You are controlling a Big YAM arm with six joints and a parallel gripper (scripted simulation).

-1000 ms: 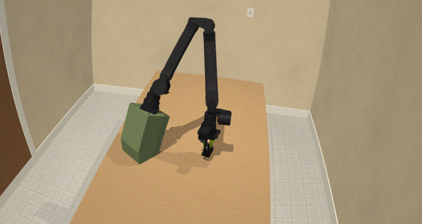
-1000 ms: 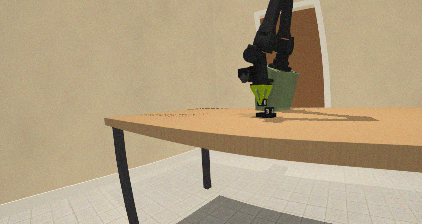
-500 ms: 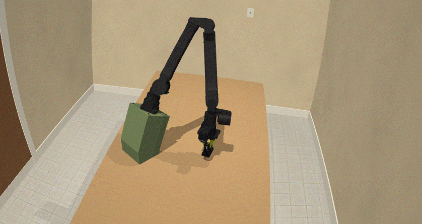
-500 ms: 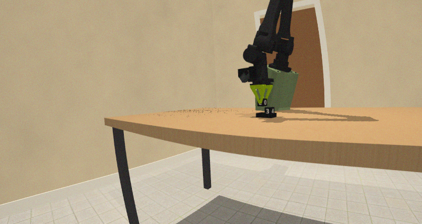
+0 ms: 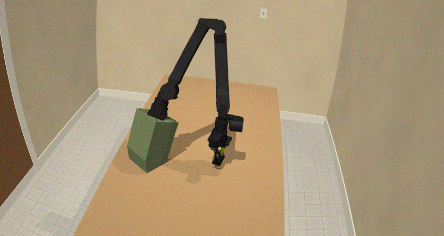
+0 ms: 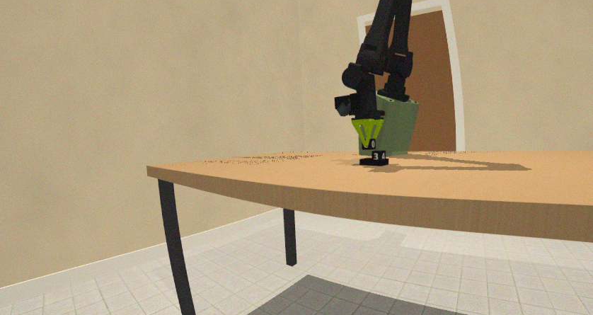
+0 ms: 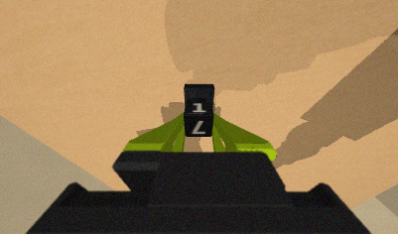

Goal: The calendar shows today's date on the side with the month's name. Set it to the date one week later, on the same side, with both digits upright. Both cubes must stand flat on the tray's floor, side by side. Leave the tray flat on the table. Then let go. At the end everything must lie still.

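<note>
My gripper [image 5: 218, 152] [image 6: 366, 143] [image 7: 199, 117] is shut on a black number cube [image 6: 372, 144] [image 7: 199, 130] and holds it above the tray, apart from it. An upright 0 shows on one of its side faces in the exterior view; a lime finger partly covers another face. The black tray [image 6: 365, 162] [image 5: 216, 163] stands flat on the table. The other black cube [image 6: 378, 156] stands at its right end in the exterior view, with upright 3 and 4 on two faces. The wrist view shows a 1 and an inverted 7-like digit. The month's name is not legible.
The green arm base [image 5: 149, 141] [image 6: 396, 126] stands on the wooden table [image 5: 198, 209] [image 6: 477, 184], left of the tray in the top view. The arm arches high over the table between base and tray. The table's right edge runs beyond the tray.
</note>
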